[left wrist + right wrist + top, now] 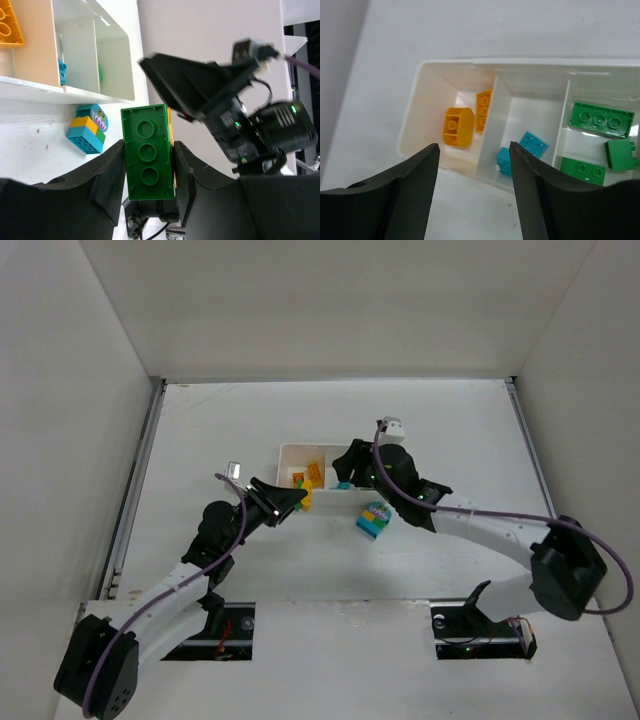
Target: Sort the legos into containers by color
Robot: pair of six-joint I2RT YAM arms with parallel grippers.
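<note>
My left gripper (pixel 148 150) is shut on a green lego (pixel 148 152) with a yellow one stuck to its far side, held at the near side of the white tray (pixel 285 450). My right gripper (pixel 474 150) hangs open over the tray's near wall (pixel 470 172), with nothing between its fingers. Of the three containers, the left one holds yellow legos (pixel 457 127), the middle one cyan legos (pixel 534 144), and the right one green legos (pixel 601 119). A mixed clump (pixel 373 519) of cyan, yellow and green bricks lies on the table in front of the tray, also showing as the clump (pixel 87 131) in the left wrist view.
The two grippers (pixel 297 498) (pixel 350 465) are close together at the tray's near side. White walls enclose the table on the left, back and right. The right arm (pixel 235 110) fills the space just beyond my left fingers.
</note>
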